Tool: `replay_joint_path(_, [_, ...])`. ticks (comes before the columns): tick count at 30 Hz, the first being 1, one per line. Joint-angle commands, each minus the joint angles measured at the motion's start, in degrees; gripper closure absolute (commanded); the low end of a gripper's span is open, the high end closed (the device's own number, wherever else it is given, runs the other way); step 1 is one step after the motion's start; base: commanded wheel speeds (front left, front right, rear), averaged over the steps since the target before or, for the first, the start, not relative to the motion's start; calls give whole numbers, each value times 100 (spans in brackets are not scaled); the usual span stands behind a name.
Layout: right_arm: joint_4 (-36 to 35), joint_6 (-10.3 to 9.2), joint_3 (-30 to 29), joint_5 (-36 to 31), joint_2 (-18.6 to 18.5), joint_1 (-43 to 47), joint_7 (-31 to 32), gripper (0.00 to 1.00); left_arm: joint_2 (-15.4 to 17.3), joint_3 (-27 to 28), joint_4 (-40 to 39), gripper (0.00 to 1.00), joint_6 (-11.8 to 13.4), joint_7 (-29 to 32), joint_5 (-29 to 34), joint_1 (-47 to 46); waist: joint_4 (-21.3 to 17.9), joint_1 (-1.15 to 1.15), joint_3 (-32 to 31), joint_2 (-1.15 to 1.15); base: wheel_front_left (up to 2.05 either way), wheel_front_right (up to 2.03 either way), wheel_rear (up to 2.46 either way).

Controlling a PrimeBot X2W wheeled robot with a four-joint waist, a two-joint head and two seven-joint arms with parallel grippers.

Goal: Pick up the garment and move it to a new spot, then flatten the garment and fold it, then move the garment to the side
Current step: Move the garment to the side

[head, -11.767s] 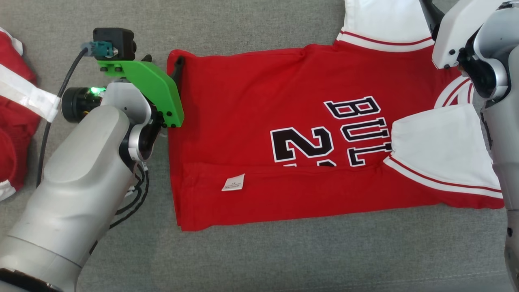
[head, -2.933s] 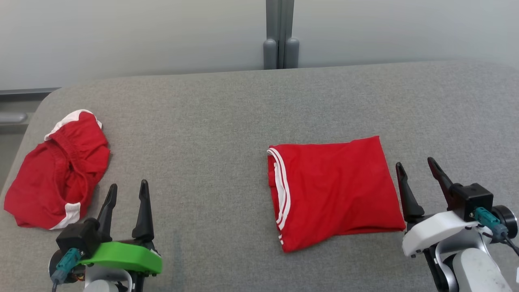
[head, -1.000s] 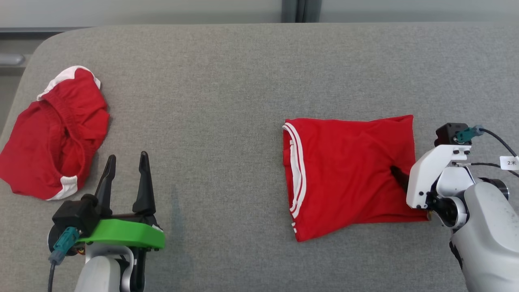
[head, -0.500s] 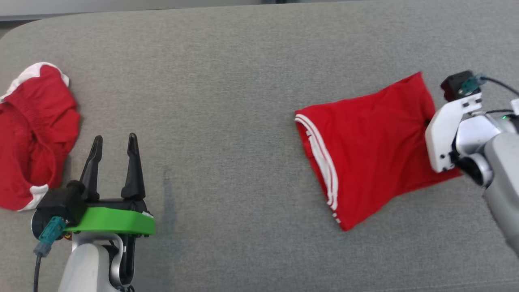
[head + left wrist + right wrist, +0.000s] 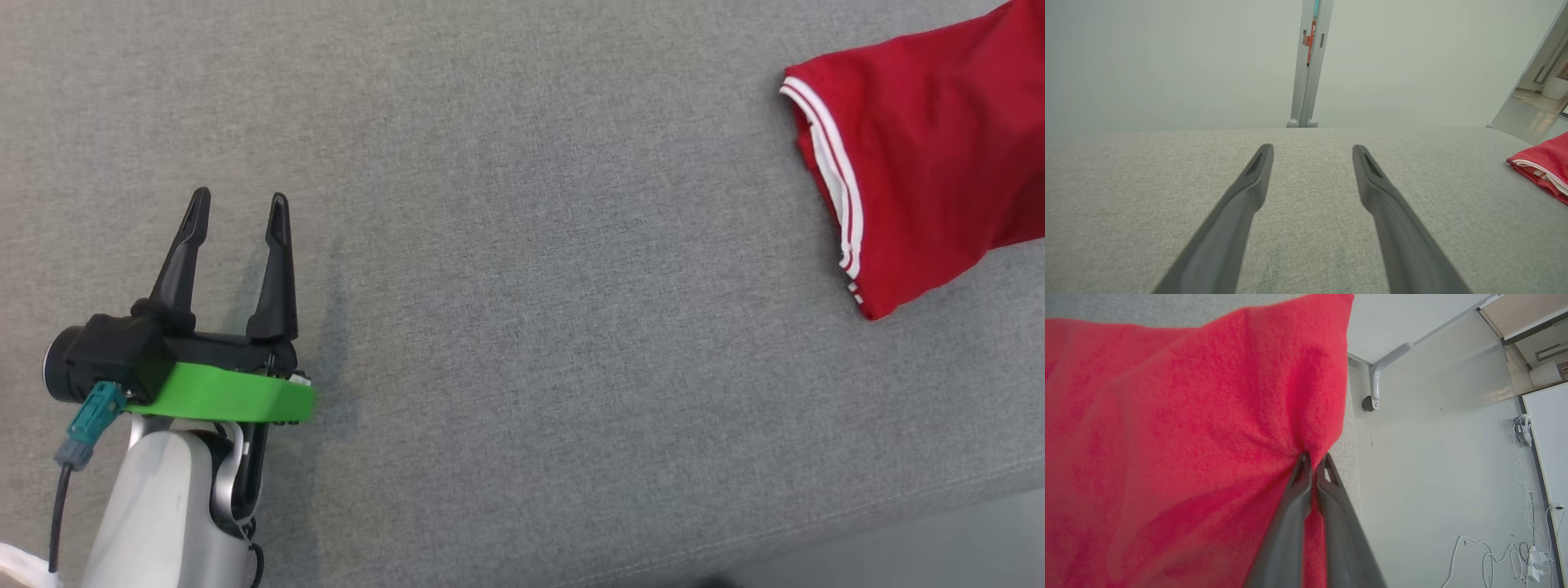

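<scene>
The left gripper (image 5: pixel 240 196), a pair of long dark fingers, stands at the lower left of the head view, spread wide with nothing between them; the grey woven fabric surface (image 5: pixel 531 327) stretches beneath it; at the frame's upper right sits the folded red garment with white-striped trim (image 5: pixel 922 155), cut off by the edge; in the right wrist view the right gripper (image 5: pixel 1314 457) pinches the red cloth near its edge, fingers pressed together.
</scene>
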Motion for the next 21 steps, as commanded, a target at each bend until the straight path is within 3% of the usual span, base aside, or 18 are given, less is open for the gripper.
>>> replay_joint_path(1, [81,-13,-66,-83,-94,-117,-154,100,92,-15,-39,0,-16,2,31,-122,-190,0,354,0,0,0,0])
replay_joint_path(10, [584,-13,-666,-835,-284,-163,-994,100,283,-269,-167,0,-16,2,29,-310,-63,0,639,0,0,0,0])
replay_joint_path(15, [795,-13,-1001,-1233,-166,-86,-1197,100,269,-284,-253,0,-16,2,39,-333,36,0,616,0,0,0,0])
replay_joint_path(16, [824,-13,-1072,-1327,-149,-65,-1230,0,255,-286,-259,0,-16,2,33,-320,57,0,588,0,0,0,0])
replay_joint_path(21, [861,-13,-1357,-1702,80,132,-1460,0,158,-240,-218,0,-16,2,-11,-147,189,0,306,0,0,0,0])
